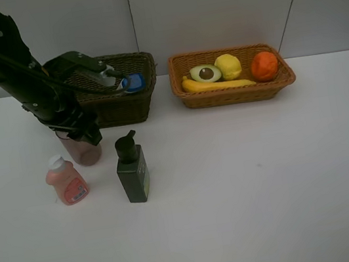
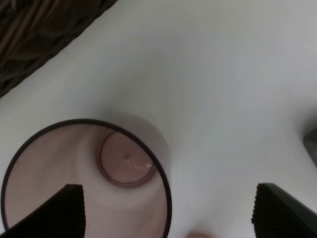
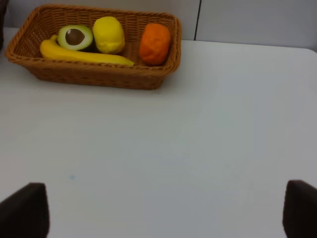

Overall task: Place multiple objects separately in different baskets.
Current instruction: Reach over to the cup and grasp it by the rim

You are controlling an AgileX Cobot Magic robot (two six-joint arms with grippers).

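The translucent pinkish cup stands upright on the table in front of the dark basket. My left gripper hangs open just above it. In the left wrist view the cup is seen from above, with one finger over its mouth and the other outside its rim. The white blue-capped bottle lies in the dark basket. The small pink bottle and the dark green pump bottle stand on the table. The light basket holds banana, avocado, lemon and orange. My right gripper is open and empty.
The right arm does not show in the exterior view. Its wrist view looks across bare white table to the light basket with the fruit. A corner of the dark basket shows in the left wrist view. A grey wall stands behind the table.
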